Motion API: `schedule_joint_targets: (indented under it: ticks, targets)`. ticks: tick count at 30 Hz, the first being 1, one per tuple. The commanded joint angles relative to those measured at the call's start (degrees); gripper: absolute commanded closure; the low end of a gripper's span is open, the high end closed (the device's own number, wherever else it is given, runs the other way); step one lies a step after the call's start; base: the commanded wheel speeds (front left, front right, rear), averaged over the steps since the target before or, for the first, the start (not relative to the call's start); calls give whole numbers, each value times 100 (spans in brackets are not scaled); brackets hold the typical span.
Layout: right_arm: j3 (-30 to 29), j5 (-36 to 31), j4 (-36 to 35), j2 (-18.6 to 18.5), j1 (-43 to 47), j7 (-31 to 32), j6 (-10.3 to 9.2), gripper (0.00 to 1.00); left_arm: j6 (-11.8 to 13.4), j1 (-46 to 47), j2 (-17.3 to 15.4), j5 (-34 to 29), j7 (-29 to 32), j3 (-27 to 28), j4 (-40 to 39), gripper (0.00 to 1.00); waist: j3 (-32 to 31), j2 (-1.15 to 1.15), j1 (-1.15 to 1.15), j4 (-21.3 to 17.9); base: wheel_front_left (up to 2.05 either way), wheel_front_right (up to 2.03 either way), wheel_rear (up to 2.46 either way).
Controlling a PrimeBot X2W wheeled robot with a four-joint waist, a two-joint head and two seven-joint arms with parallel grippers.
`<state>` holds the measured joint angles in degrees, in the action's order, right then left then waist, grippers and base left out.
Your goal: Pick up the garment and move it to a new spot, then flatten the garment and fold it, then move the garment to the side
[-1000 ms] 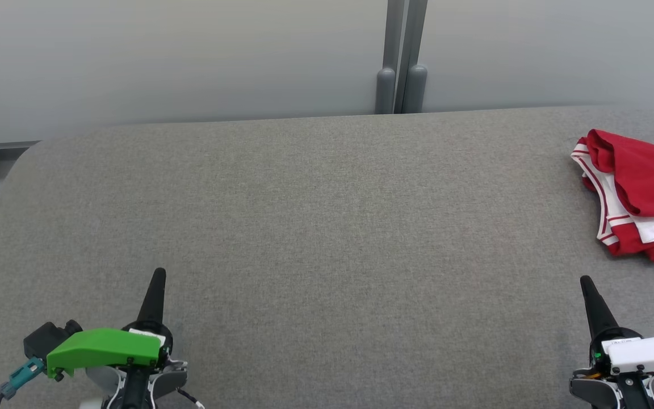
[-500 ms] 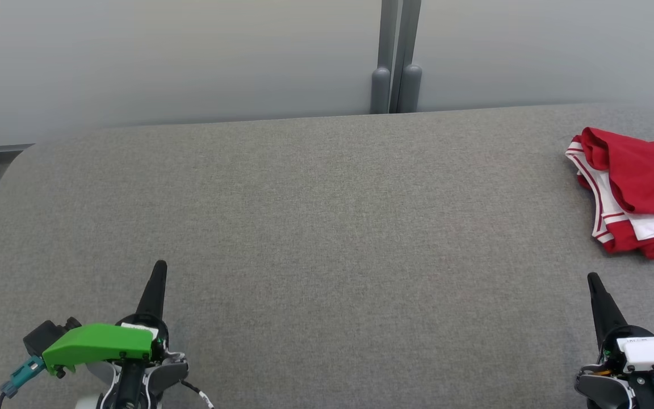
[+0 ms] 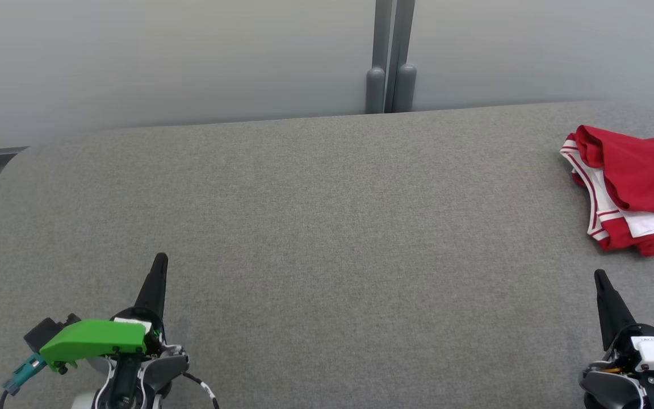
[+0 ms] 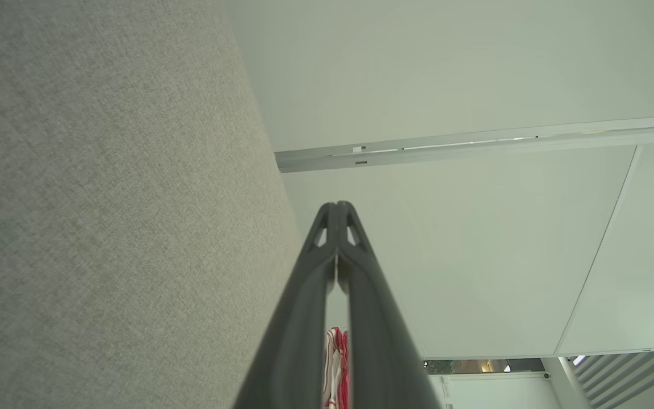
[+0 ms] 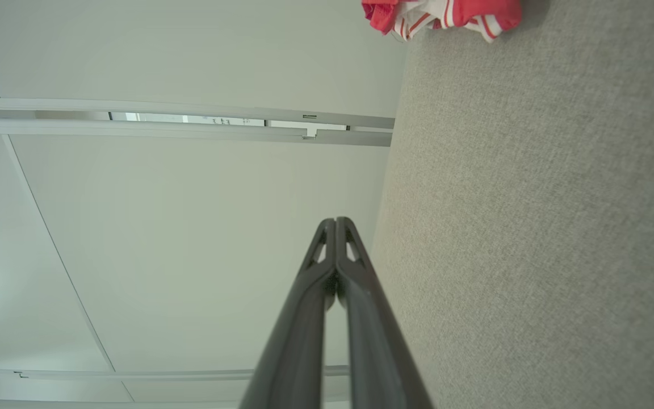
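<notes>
Lying folded by the table's [image 3: 327, 227] far right corner, the garment [image 3: 639, 187] is soft red cloth with white panels and thin red stripes. Its striped edge faces the table's middle and runs roughly far-to-near. The table is coarse grey woven fabric with rounded corners. The left fingers [image 3: 154, 284] and right fingers [image 3: 608, 307], dark tapered spikes, are clenched on nothing above the near edge.
</notes>
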<state>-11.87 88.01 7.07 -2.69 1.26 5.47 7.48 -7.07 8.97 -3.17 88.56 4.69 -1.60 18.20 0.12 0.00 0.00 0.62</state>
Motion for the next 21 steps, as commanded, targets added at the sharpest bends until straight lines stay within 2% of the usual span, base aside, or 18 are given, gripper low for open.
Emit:
schedule_joint_targets:
  ticks: [1,13,21]
  targets:
    - [-30,124,-43,-30,75,30,3,100,-38,124,4,87,30,40,-36,100,0,0,0,-7,0,0,0]
    - [-101,574,-101,-31,81,108,2,100,-60,163,36,496,143,80,-65,100,0,0,0,-62,0,0,0]
    - [-97,556,-97,-30,76,105,2,100,-57,157,33,485,135,78,-64,100,0,0,0,-64,0,0,0]
